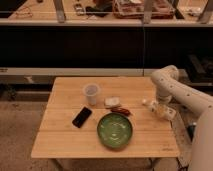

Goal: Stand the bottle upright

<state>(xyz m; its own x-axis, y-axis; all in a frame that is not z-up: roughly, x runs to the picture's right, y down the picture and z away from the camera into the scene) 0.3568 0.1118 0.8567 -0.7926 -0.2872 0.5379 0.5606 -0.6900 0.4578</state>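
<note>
Wooden tabletop [60,142] filling mid-frame. Spotted the bottle [149,104] lying on its side near the right edge, a bit right of centre. Looked like white cap pointing left toward the small white packet [112,102], label end trailing off right and slightly down-frame. Found the claw [165,112] just above the bottle, hanging off the white arm [167,82] curling in from the right of the frame. Looked spread apart, not clamped on anything, though couldn't say whether touching the bottle or just shy of it. So: bottle just below the claw, long axis roughly in line with the reach. Probably called for a grab across the body, then a tip-up onto the base. Saw the cup [91,93], phone [82,116] and green bowl [115,130] well apart to the left, likely no bother.
</note>
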